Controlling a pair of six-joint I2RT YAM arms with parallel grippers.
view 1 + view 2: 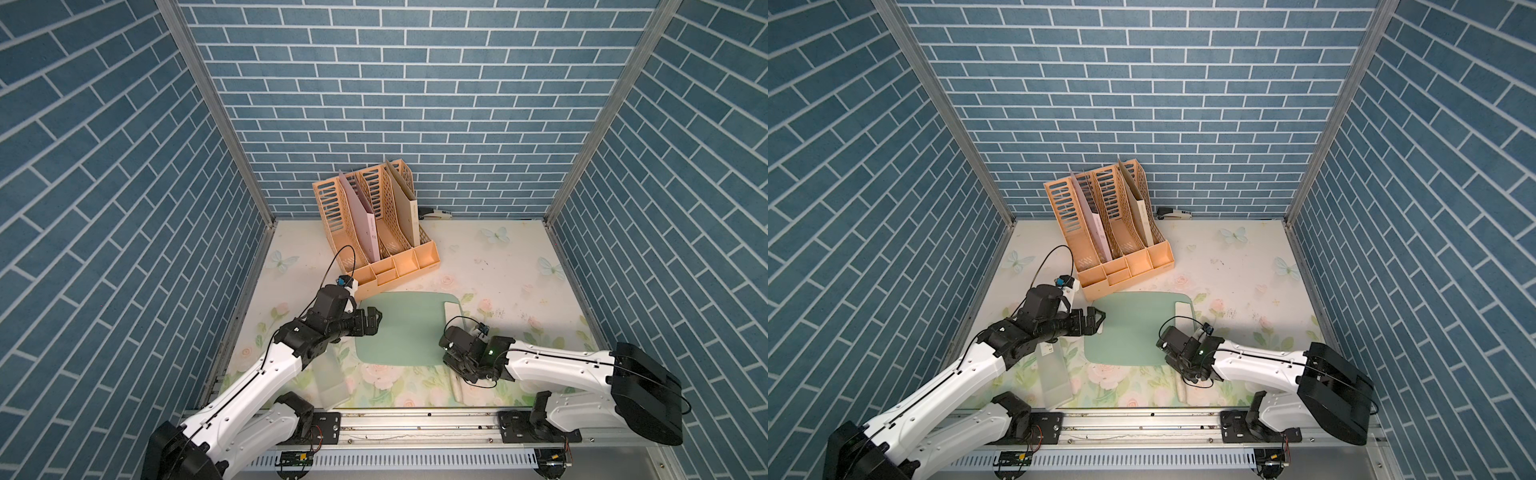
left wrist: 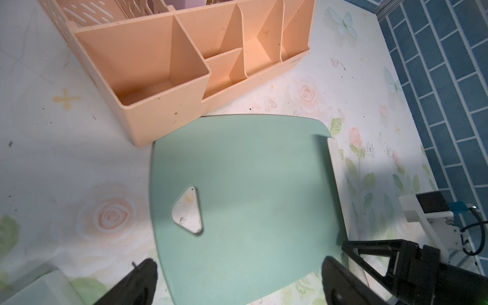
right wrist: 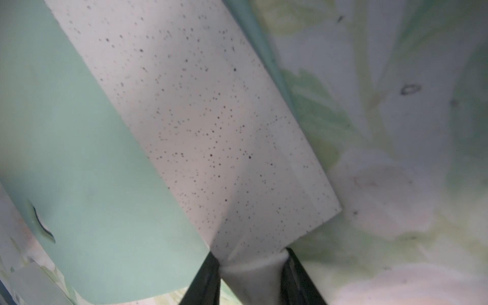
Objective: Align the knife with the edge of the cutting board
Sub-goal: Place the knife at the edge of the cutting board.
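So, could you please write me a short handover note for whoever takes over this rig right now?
Left end effector: open, empty, over the left edge of the flat mint-green cutting board.
Right end effector: shut on the cream-white speckled cleaver knife, at its handle.
Done: blade lies flat along the board's right edge, handle overhanging toward the robot.
To do: blade looks slightly skewed; square it up, then release.

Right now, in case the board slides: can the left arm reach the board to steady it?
Probably yes: the open left gripper hangs over the board's short edge by the hole, with nothing between them.
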